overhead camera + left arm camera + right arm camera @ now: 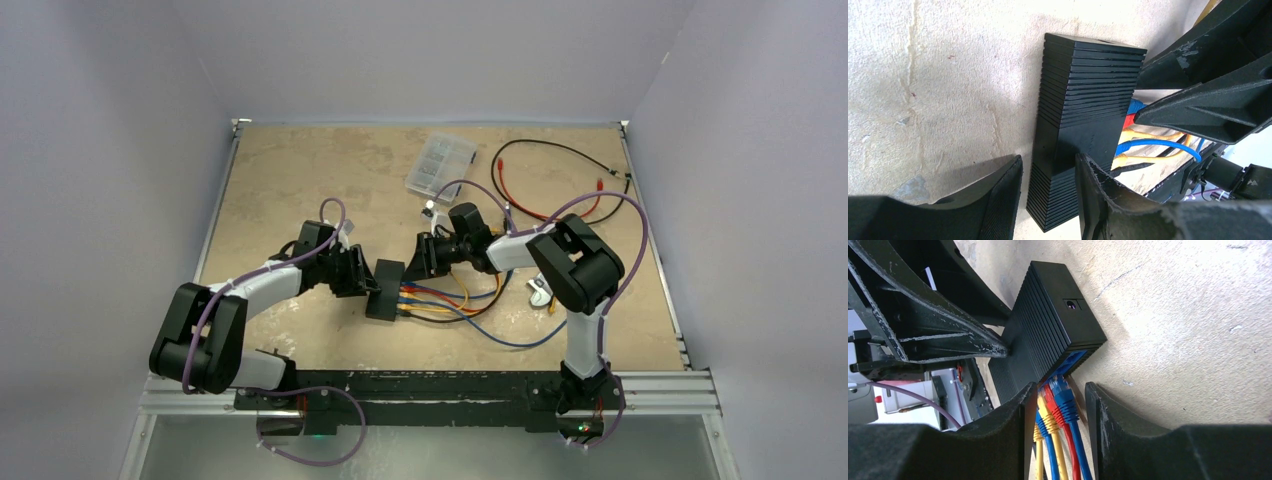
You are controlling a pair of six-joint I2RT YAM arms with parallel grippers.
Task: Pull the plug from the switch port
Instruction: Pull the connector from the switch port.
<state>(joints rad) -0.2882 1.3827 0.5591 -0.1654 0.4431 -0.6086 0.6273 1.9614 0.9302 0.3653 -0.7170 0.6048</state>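
Note:
The switch (385,290) is a ribbed black box lying mid-table, with several blue, red and yellow plugs in the sockets on its right side. My left gripper (360,272) is open at its left side. In the left wrist view the left gripper (1049,159) straddles the near end of the switch (1083,110), with a gap at the left finger (993,200). My right gripper (420,262) is open. In the right wrist view the right gripper (1058,390) has its fingers either side of the plugs, the blue plug (1066,401) and the red plug (1050,397) nearest the right finger, at the switch (1048,325).
The cables (470,310) trail right from the switch in loops. A clear plastic compartment case (440,163) lies at the back. Black and red leads (560,175) lie at the back right. A small white and metal item (540,292) sits by the right arm.

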